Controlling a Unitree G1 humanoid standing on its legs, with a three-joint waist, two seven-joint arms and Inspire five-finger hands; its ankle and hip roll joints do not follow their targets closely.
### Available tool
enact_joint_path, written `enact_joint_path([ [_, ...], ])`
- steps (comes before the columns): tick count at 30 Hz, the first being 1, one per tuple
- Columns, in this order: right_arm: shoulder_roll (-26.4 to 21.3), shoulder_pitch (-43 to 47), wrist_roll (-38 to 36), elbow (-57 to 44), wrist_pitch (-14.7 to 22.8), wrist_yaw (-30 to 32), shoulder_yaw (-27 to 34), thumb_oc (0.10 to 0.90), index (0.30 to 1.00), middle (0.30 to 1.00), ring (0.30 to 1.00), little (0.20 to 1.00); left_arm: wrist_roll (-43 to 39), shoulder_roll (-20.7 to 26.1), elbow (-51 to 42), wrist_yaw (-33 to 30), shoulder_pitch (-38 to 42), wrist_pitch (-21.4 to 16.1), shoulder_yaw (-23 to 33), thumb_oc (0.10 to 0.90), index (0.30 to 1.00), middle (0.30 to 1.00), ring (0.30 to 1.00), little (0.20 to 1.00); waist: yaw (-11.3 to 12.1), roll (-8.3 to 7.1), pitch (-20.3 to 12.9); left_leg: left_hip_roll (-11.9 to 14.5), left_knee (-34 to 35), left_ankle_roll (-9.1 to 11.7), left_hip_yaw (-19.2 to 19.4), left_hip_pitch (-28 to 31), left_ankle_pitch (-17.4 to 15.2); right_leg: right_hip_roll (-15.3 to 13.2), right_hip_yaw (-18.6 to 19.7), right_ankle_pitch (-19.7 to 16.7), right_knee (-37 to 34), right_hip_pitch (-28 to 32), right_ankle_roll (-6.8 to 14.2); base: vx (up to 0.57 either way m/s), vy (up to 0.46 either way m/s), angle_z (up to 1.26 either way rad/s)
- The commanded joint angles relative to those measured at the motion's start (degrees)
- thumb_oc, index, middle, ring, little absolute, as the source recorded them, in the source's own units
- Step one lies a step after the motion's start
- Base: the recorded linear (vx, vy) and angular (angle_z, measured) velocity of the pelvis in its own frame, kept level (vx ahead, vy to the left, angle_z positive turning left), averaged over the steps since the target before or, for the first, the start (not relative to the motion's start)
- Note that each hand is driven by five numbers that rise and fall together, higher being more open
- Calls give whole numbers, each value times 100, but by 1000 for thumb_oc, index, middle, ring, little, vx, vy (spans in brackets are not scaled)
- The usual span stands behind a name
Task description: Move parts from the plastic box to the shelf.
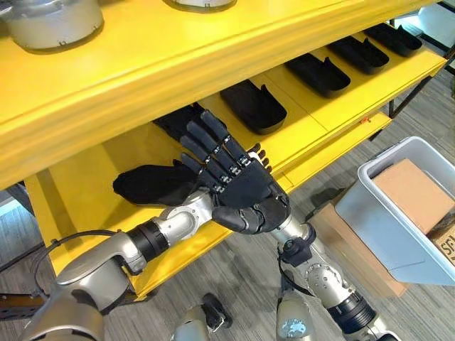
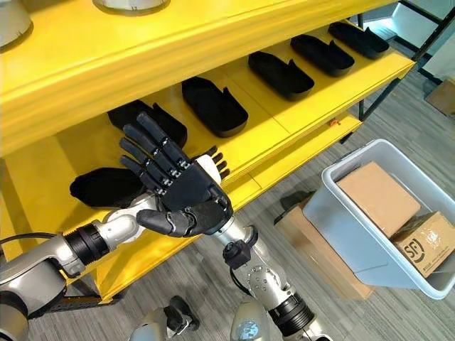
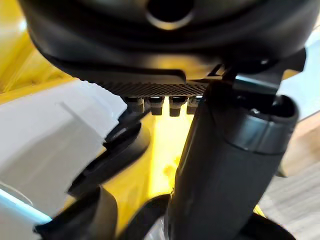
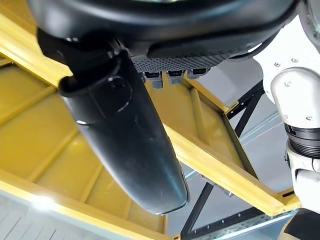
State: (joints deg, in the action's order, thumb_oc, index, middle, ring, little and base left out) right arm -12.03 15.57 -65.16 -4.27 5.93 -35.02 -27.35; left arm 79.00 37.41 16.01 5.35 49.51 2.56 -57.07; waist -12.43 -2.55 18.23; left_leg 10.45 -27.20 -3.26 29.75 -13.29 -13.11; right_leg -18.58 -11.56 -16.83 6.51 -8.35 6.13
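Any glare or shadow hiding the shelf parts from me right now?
Left eye view: the yellow metal shelf is shaded at its left end, where a black moulded plastic part blends with the dark, open right hand; right wrist view: one small glare spot on the shelf's edge, hiding nothing.

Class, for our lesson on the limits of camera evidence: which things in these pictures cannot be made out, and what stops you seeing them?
- Plastic box contents: head views, cardboard boxes cover them and the picture edge cuts them off.
- Nearest black part, its right end: head views, right robot hand covers it.
- Grey round things on the top shelf: cut off by the top edge.
- Pale shape: left wrist view, blurred.
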Motion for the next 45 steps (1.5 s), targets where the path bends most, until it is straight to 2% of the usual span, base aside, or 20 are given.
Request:
enact_joint_path([
  [1,-74,136,-26,-491,203,-183,26,900,1000,1000,1000,1000,-443,59,-454,-270,16,263,493,900,1000,1000,1000,1000,58,483,-53,-284,2090,325,-39,1321,930,-177,-50,719,179,14,826,204,208,-19],
  [2,-120,66,-81,-440,141,-255,-5,900,1000,1000,1000,1000,-558,37,-403,-252,-53,194,497,900,1000,1000,1000,1000,68,504,-126,-327,2261,318,-70,1365,1042,56,-83,992,368,5,787,235,195,-51],
  [4,-230,-79,-189,-390,-119,-421,-6,900,1000,1000,1000,1000,-595,26,-433,-321,-453,316,682,900,1000,1000,1000,1000,107,515,-389,-315,2567,396,-142,1428,1320,816,-235,1891,692,139,645,180,63,-43],
  [11,-456,-212,-219,-462,-259,-429,13,900,1000,1000,1000,1000,-416,58,-514,-961,-1177,102,1109,900,1000,1000,1000,1000,369,371,-767,-214,2881,725,-367,1528,1682,862,-546,1515,-466,818,483,109,-45,3],
  [15,-518,-240,-176,-495,-298,-437,-11,900,1000,1000,1000,1000,-149,123,-546,-1711,-1473,438,1274,900,1000,1000,1000,1000,465,299,-896,-67,2995,875,-461,1590,1798,844,-709,1399,-829,1072,461,82,-71,-3],
  [16,-570,-257,-186,-556,-267,-330,-35,900,1000,1000,1000,1000,-142,221,-556,-2316,-1570,736,1416,900,1000,1000,1000,1000,509,280,-939,1,3047,925,-514,1606,1859,848,-753,1371,-931,1157,448,77,-57,-16],
  [17,-585,-268,-187,-592,-230,-263,-64,900,1000,1000,1000,1000,-255,292,-549,-2657,-1574,775,1501,900,1000,1000,1000,1000,533,274,-960,39,3061,948,-533,1596,1894,855,-778,1358,-982,1199,428,73,-44,-2],
  [22,-825,-447,-275,-757,-227,-268,51,900,1000,1000,1000,1000,-698,799,-999,-3719,-1721,266,2049,900,1000,1000,1000,1000,623,267,-1018,124,3026,982,-592,1588,1891,830,-928,1357,-1027,1313,401,35,-15,7],
  [25,-932,-676,-246,-899,-264,-299,190,900,1000,1000,1000,1000,-1608,1133,-1581,-4305,-1948,-540,2687,900,1000,1000,1000,1000,677,277,-1066,120,3047,986,-657,1639,1863,828,-964,1387,-1035,1369,401,38,0,12],
  [30,-993,-933,-226,-1042,-416,-383,409,900,1000,1000,1000,1000,-3124,1141,-2372,-4296,-2398,-1664,3664,900,1000,1000,1000,1000,732,279,-1139,100,3107,992,-713,1744,1835,827,-967,1410,-1048,1436,406,23,11,10],
  [31,-960,-997,-176,-1070,-480,-399,481,900,1000,1000,1000,1000,-3540,1050,-2574,-4208,-2543,-2090,4032,900,1000,1000,1000,1000,765,271,-1184,89,3144,995,-729,1776,1831,831,-971,1413,-1079,1460,410,2,16,6],
  [33,-918,-1022,-154,-1069,-470,-399,541,900,1000,1000,1000,1000,-3390,899,-2757,-4294,-2920,-2627,4282,900,1000,1000,1000,1000,831,236,-1194,70,3162,1006,-763,1779,1811,837,-982,1418,-1092,1470,418,0,4,2],
  [34,-851,-1039,-88,-1008,-457,-452,626,900,1000,1000,1000,1000,-3207,867,-2733,-4661,-3320,-3090,4482,900,1000,1000,1000,1000,889,235,-1170,66,3174,1008,-819,1786,1811,850,-981,1416,-1087,1470,410,-44,-7,-1],
  [37,-818,-1217,37,-857,-383,-724,908,900,1000,1000,1000,1000,-3043,851,-2332,-5588,-4417,-5009,5364,900,1000,1000,1000,1000,1038,260,-1140,47,3188,990,-936,1790,1822,861,-1032,1424,-1086,1506,360,-48,17,17],
  [38,-845,-1283,70,-888,-283,-715,916,900,1000,1000,1000,1000,-3167,804,-2345,-5453,-4728,-5861,5586,900,1000,1000,1000,1000,1069,267,-1140,43,3189,985,-970,1772,1828,858,-1045,1433,-1076,1507,347,-47,21,39],
  [39,-887,-1278,74,-926,-239,-664,933,900,1000,1000,1000,1000,-4242,720,-2486,-4141,-4769,-6218,5500,900,1000,1000,1000,1000,1076,267,-1143,44,3189,986,-980,1768,1825,856,-1049,1439,-1074,1510,346,-34,13,42],
  [40,-910,-1281,211,-999,-184,-543,959,900,1000,1000,1000,1000,-6266,595,-2806,-1753,-4776,-6006,5366,900,1000,1000,1000,1000,1082,268,-1143,44,3187,985,-969,1773,1819,852,-1057,1440,-1070,1515,346,-17,3,26],
  [41,-959,-1274,358,-1042,-114,-404,986,900,1000,1000,1000,1000,-8125,421,-3199,421,-4770,-5184,5179,900,1000,1000,1000,1000,1068,276,-1136,49,3187,981,-953,1787,1823,855,-1057,1443,-1060,1513,343,-12,-1,18],
  [43,-1085,-1218,733,-1055,-13,-274,1105,900,1000,1000,1000,1000,-9122,172,-3492,1870,-4752,-4231,4851,900,1000,1000,1000,1000,1031,273,-1127,48,3194,966,-924,1831,1823,865,-1046,1432,-1059,1519,355,-11,-4,-2],
  [45,-1268,-1150,972,-1087,90,-251,1232,900,1000,1000,1000,1000,-9280,60,-3676,2319,-4725,-3871,4613,900,1000,1000,1000,1000,1002,260,-1128,63,3201,963,-894,1840,1833,863,-1069,1420,-1046,1502,363,-26,-16,-6],
])
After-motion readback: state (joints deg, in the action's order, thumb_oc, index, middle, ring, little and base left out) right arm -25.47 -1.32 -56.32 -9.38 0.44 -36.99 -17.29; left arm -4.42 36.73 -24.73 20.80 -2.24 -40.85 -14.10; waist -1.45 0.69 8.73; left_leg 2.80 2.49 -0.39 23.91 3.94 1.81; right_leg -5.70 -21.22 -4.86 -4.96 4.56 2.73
